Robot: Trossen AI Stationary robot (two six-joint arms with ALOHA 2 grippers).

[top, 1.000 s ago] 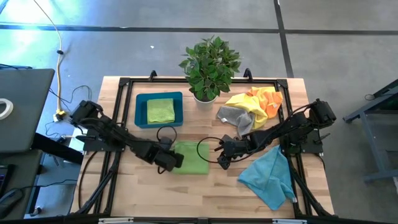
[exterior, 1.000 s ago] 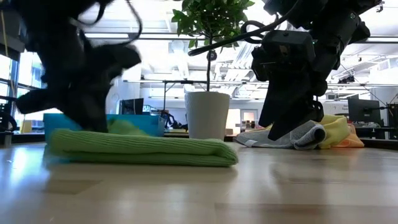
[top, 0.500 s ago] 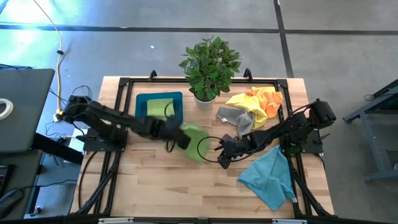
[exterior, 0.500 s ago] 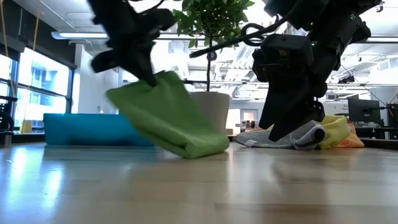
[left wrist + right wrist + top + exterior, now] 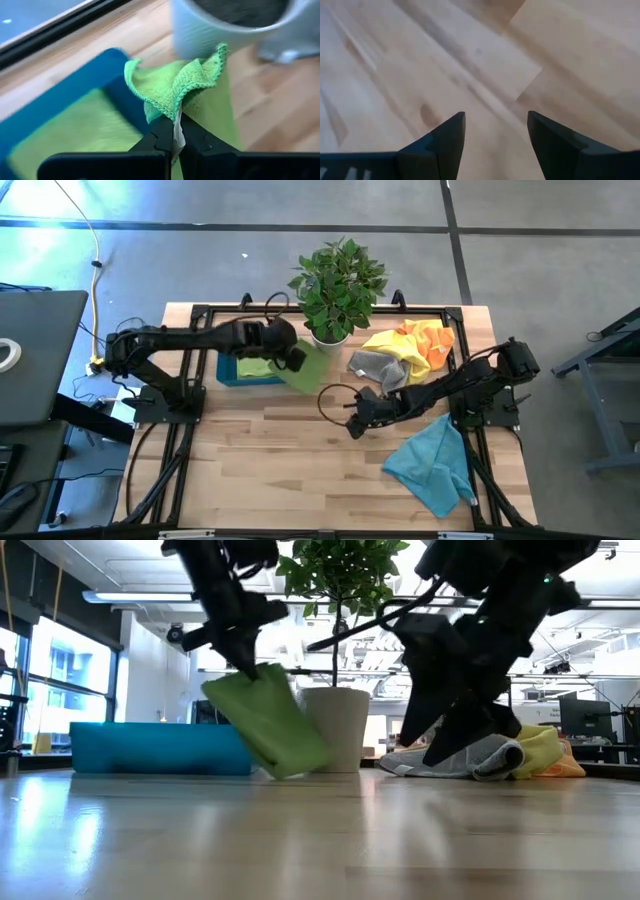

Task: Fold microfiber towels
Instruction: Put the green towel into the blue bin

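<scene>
My left gripper [image 5: 291, 356] is shut on a folded lime green microfiber towel [image 5: 309, 371], which hangs beside the blue tray's right wall and in front of the white plant pot [image 5: 333, 728]. A second lime green towel [image 5: 258, 363] lies flat in the blue tray [image 5: 226, 370]. Yellow, orange and grey towels [image 5: 408, 348] lie heaped at the far right. A teal-blue towel [image 5: 436, 465] is spread at the near right. My right gripper [image 5: 352, 426] hovers open over bare wood at the table's middle. My left gripper pinches a bunched, hemmed edge of the green towel [image 5: 176, 111] between its two fingers [image 5: 161, 137], several layers together, with a white label in the gap. The fingers slant down from the table's left. The towel hangs tilted below them [image 5: 268, 727]; whether its lower end touches the table I cannot tell.
A potted plant [image 5: 336, 288] stands at the far edge, just right of the tray. Black frame rails [image 5: 200, 315] run along the table's sides and back. Bare wood [image 5: 290, 470] fills the near left half.
My left gripper, shut on the green towel, has risen and swung from the table's middle toward the far edge, to the tray's right wall. The towel, flat on the wood before, now hangs tilted from its held edge. My right gripper has rolled slightly in place.
</scene>
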